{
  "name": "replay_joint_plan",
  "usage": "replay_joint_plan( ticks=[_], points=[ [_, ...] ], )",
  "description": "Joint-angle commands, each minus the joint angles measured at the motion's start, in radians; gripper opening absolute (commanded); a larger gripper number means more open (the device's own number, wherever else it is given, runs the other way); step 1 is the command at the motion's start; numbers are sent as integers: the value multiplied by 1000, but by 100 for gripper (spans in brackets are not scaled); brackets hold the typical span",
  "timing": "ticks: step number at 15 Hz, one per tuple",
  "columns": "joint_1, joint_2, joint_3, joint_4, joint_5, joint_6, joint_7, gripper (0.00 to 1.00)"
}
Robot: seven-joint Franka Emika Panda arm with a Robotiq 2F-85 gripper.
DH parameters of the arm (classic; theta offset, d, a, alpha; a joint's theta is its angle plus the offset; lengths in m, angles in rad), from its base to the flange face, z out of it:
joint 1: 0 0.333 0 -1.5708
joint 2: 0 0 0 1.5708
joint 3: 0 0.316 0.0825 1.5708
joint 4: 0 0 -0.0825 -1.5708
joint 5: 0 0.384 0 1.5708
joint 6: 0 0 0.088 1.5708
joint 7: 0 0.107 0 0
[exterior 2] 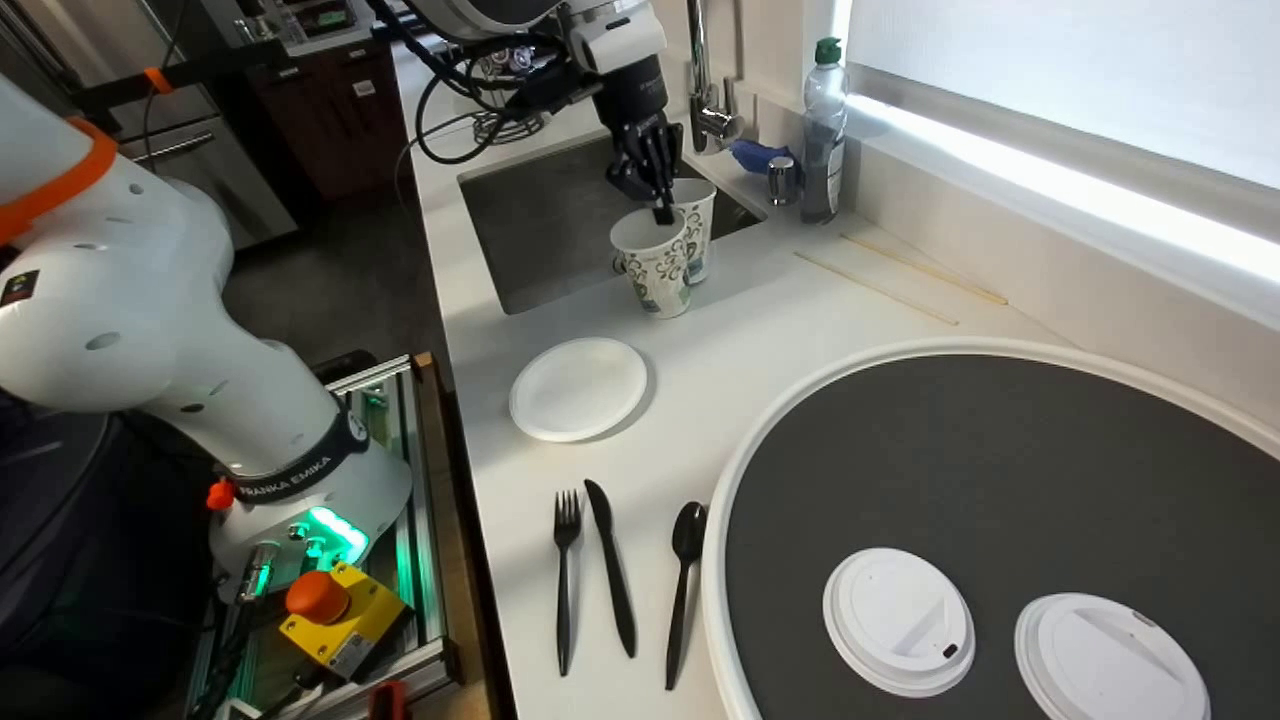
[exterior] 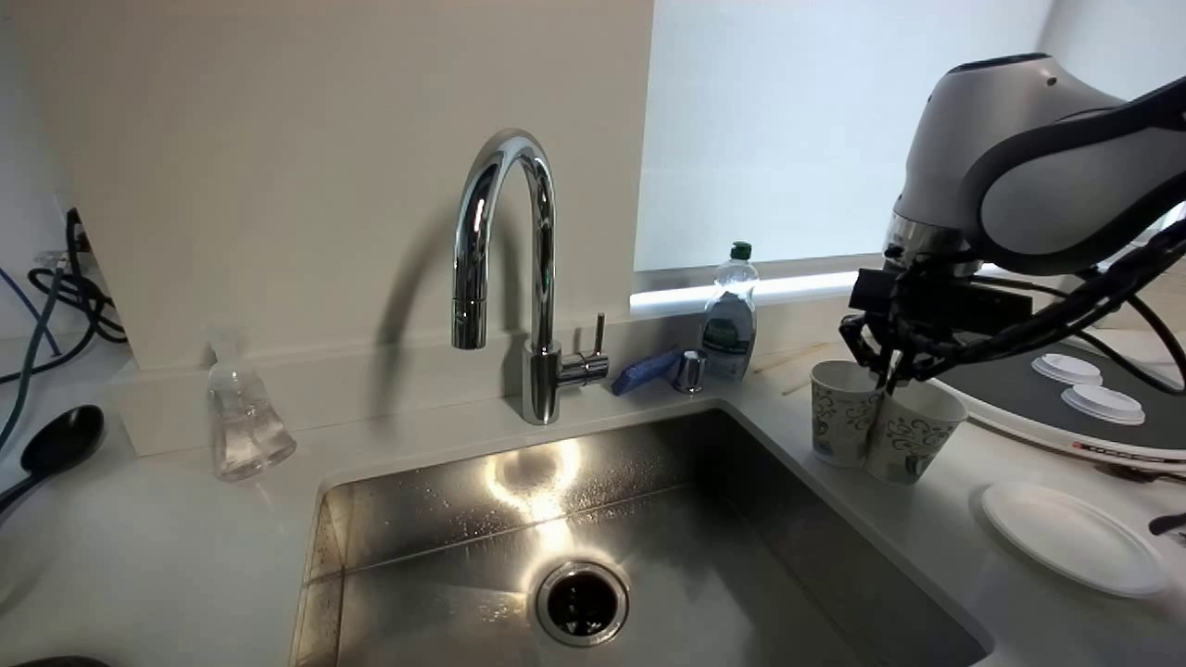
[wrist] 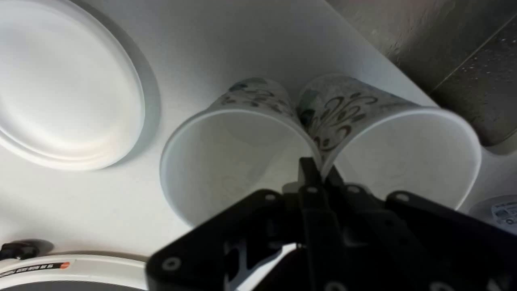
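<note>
Two white paper cups with a dark scroll pattern stand side by side on the counter at the sink's edge. The cup nearer the plate (exterior 2: 655, 270) and the cup nearer the faucet (exterior: 839, 426) touch at their rims. My gripper (wrist: 322, 176) reaches down where the rims meet, with one finger inside each cup. Both adjoining cup walls are pinched between the fingertips, as the wrist view shows. Each cup looks empty inside, though the fingers hide part of the nearer one. From outside, the gripper (exterior 2: 664, 210) comes down from above onto the rims.
A white plate (exterior 2: 580, 390) lies beside the cups. The sink (exterior: 649, 574) and faucet (exterior: 542, 278) are close by. A soap bottle (exterior 2: 823, 140) and thin sticks (exterior 2: 880, 285) lie toward the wall. Black cutlery (exterior 2: 610, 570) and a round grey tray (exterior 2: 960, 450) with white lids (exterior 2: 900, 620) stand farther off.
</note>
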Motion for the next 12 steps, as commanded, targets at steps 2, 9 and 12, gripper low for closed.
replay_joint_plan(
  ticks=[2, 9, 12],
  points=[
    [-36, -23, 1, 11, -93, 4, 19, 1],
    [-117, -3, -50, 95, -208, 0, -8, 1],
    [-149, 29, -81, 136, -231, 2, -18, 1]
  ],
)
